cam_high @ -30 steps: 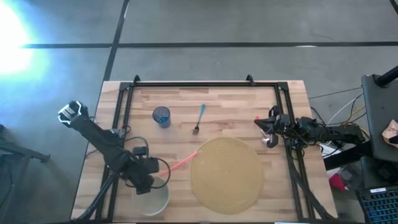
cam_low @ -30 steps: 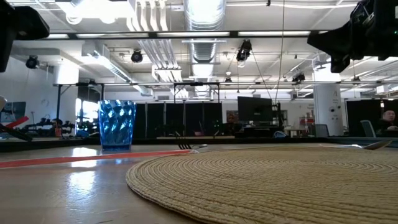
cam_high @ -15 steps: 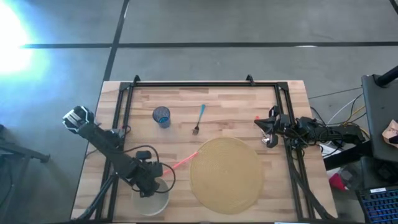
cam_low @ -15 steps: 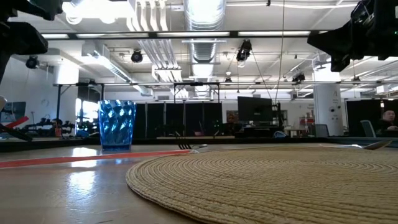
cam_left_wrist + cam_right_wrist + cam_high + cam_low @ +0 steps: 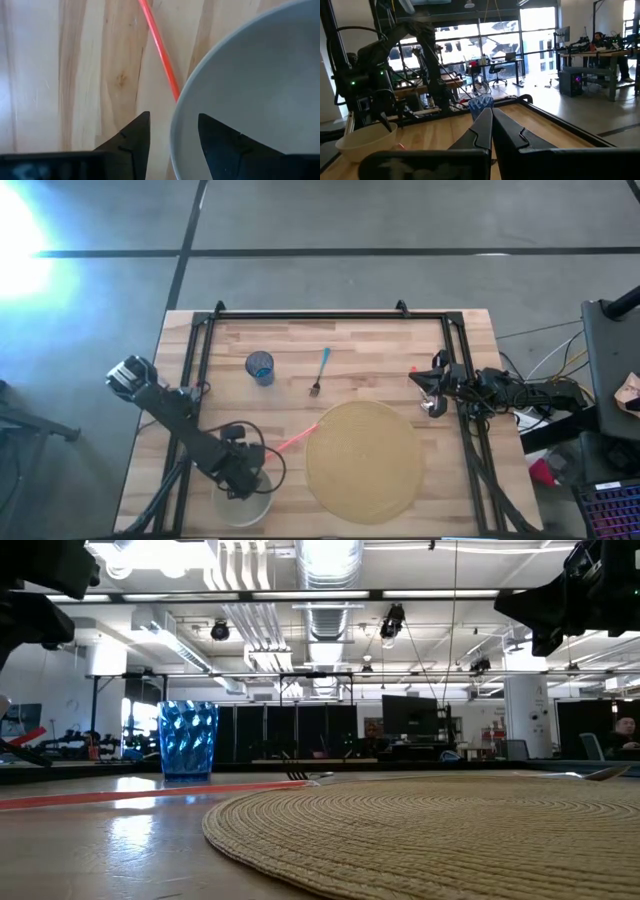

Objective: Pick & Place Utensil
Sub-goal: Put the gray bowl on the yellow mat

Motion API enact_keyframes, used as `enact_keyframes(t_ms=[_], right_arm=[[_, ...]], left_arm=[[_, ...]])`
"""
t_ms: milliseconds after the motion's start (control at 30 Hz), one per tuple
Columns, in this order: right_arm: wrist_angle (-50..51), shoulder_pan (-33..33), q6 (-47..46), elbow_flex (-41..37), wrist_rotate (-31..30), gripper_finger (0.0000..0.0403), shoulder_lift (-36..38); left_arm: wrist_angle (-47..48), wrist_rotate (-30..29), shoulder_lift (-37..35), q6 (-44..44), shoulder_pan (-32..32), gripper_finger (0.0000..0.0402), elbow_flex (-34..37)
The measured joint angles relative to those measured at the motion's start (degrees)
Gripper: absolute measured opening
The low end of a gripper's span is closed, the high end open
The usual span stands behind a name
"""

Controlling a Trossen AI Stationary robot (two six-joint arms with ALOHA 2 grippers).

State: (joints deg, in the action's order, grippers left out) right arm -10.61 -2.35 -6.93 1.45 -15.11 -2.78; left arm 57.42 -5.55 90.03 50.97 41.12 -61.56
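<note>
At the near edge of the table (image 5: 340, 335), the left gripper (image 5: 172, 135) hangs over the rim of a pale bowl (image 5: 243, 502), its two dark fingers (image 5: 134, 136) spread apart with the bowl's rim running between them; nothing is clamped. In the left wrist view the bowl's curved wall fills one side, and a thin red utensil (image 5: 160, 47) lies on the bare wood just beyond the rim, its near end passing out of sight at the bowl's edge. From above, that red utensil (image 5: 297, 438) lies at a slant between the bowl and a round woven placemat (image 5: 364, 461), its far end touching or just beside the mat's edge. The mat takes up the near middle of the table and fills the foreground of the low view.

Farther back, a fork with a blue handle (image 5: 320, 370) lies on the wood beyond the mat, tines toward it. Just to its left stands a blue tumbler (image 5: 260, 367), upright, well apart from the bowl.

At the table's right side the right gripper (image 5: 492, 131) waits above the frame rail, its fingers clenched together with nothing between them. Beyond the far edge, the low view shows a large workshop room with desks and monitors.
</note>
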Motion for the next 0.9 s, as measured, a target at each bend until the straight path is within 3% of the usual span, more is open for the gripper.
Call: enact_keyframes(t_ms=[533, 900], right_arm=[[0.1, 0.0, 0.0, 0.0, 0.0, 0.0009, 0.0], [0.1, 0.0, 0.0, 0.0, 0.0, 0.0008, 0.0]], left_arm=[[-1.3, 3.2, -0.5, -0.3, -0.1, 0.0032, 4.5], [-1.2, 4.5, -3.4, -0.3, -0.1, 0.0018, 4.4]])
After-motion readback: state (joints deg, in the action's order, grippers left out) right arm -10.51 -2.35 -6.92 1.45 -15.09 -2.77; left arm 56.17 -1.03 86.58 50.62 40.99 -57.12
